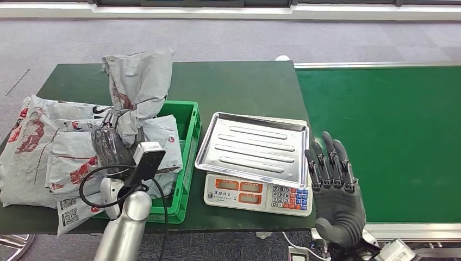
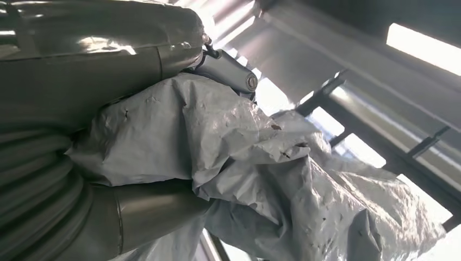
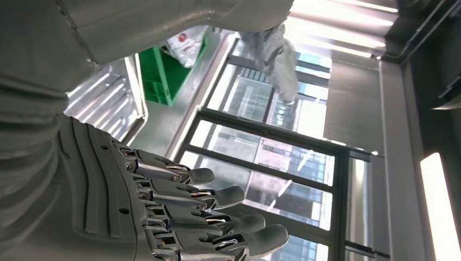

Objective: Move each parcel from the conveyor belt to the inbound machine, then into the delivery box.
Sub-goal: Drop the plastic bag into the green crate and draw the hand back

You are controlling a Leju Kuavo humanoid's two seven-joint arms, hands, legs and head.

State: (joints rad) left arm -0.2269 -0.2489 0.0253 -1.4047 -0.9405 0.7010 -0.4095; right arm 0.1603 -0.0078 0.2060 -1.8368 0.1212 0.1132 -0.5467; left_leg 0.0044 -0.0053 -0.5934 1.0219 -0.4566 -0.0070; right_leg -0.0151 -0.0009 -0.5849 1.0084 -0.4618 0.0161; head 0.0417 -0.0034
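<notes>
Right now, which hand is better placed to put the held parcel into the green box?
The left hand. It already grips the grey parcel above the green box. The right hand is open, holds nothing and stands by the scale, beside the conveyor belt.

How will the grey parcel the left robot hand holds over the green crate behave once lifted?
Probably floppy: the grey parcel is creased and sags around the left robot hand. Likely light for its size, since it looks thin. Its glossy plastic may slip.
</notes>
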